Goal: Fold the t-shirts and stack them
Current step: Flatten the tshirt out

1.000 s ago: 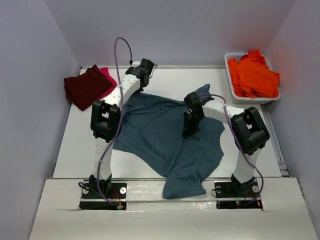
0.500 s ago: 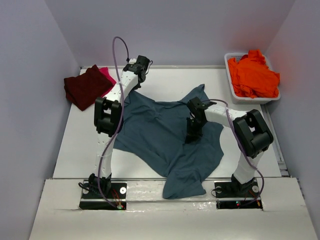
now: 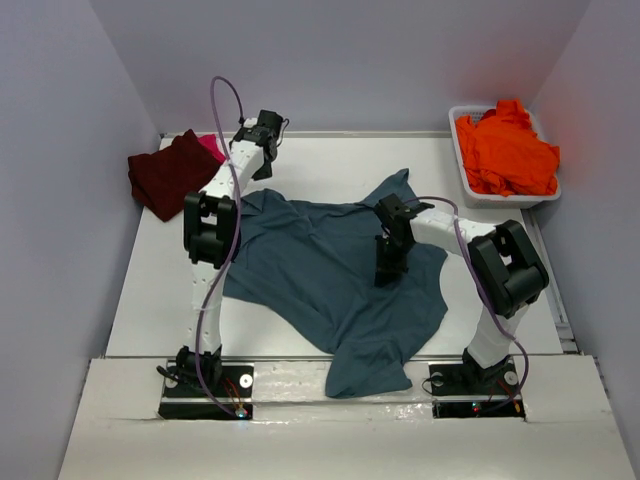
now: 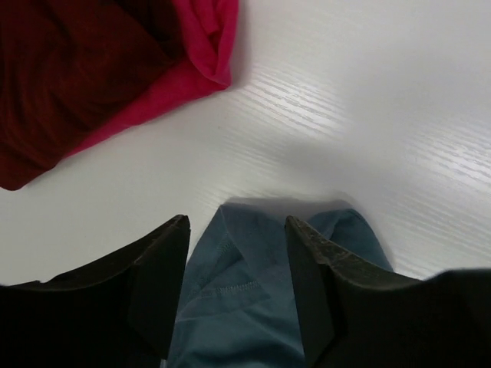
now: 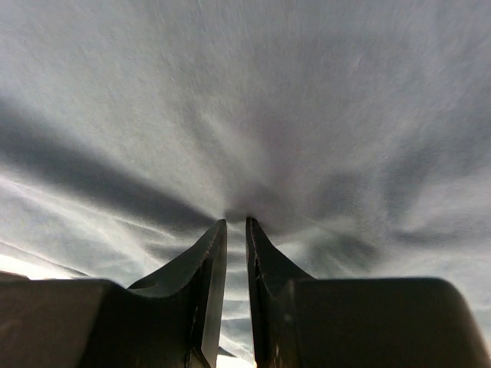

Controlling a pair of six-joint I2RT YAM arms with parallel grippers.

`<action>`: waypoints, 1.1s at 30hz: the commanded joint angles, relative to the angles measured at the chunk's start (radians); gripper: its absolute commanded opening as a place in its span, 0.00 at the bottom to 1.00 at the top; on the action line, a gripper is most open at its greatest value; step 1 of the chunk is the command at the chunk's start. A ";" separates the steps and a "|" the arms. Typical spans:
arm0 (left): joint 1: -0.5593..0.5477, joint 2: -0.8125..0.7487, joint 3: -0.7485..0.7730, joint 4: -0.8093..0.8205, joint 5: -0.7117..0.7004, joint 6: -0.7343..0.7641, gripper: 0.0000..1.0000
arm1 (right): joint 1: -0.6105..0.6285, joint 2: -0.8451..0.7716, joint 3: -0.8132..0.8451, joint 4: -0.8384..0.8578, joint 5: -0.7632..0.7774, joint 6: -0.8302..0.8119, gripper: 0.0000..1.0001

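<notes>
The slate teal-blue t-shirt (image 3: 320,270) lies spread over the middle of the table, its near end hanging over the front edge. My left gripper (image 3: 262,168) hovers at the shirt's far left corner. In the left wrist view it (image 4: 238,230) is open, with the hemmed corner (image 4: 245,307) lying loose between the fingers. My right gripper (image 3: 385,275) presses down on the shirt's right half. Seen from the right wrist, the gripper (image 5: 236,222) is nearly shut, with no cloth pinched in it, and wrinkles fan out from its tips. A folded dark maroon t-shirt (image 3: 172,172) lies on a bright pink one (image 3: 210,147).
A white tub (image 3: 510,195) at the back right holds a heap of vivid orange t-shirts (image 3: 505,150). From the left wrist, the maroon shirt (image 4: 69,77) and the pink shirt (image 4: 196,46) lie just beyond the teal corner, across a strip of bare table (image 4: 345,115).
My left gripper has carried the shirt's corner left and back, then opened and let it go. The shirt lies wider to the left. The right gripper has barely moved.
</notes>
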 commanded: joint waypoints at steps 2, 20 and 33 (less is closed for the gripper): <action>0.034 -0.009 0.041 0.007 -0.015 -0.002 0.68 | -0.001 0.011 0.053 -0.030 0.043 -0.027 0.22; 0.034 -0.291 -0.452 0.197 0.320 -0.054 0.67 | -0.001 0.025 0.046 0.006 0.026 -0.015 0.22; 0.045 -0.346 -0.521 0.329 0.450 -0.071 0.66 | -0.001 0.002 0.010 0.026 0.022 -0.016 0.22</action>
